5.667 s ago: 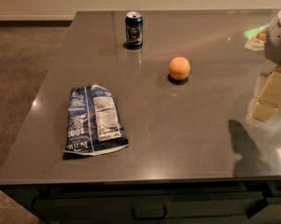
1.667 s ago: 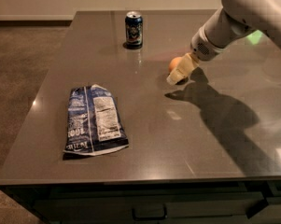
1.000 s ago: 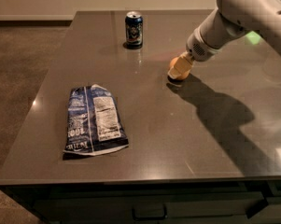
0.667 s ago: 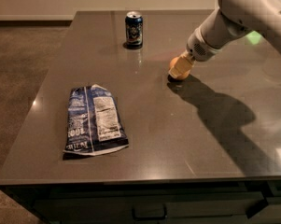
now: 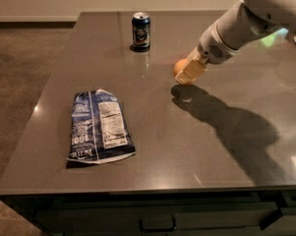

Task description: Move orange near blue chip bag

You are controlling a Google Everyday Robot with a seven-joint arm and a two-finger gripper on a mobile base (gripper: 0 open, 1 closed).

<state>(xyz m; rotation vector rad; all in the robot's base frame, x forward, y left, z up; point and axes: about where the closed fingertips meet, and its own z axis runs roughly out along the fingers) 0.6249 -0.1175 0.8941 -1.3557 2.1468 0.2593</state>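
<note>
Mostly hidden behind the gripper [image 5: 189, 73]: the orange [image 5: 177, 66], only one edge showing. Clamped narrowly around that fruit. Well apart, nearer the camera: blue chip bag [image 5: 99, 127].

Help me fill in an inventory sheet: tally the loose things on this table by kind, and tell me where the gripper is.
Orange: 1
Blue chip bag: 1
Drink can: 1
Total: 3
The gripper is down at the orange, partly covering it, toward the far right of the table.
</note>
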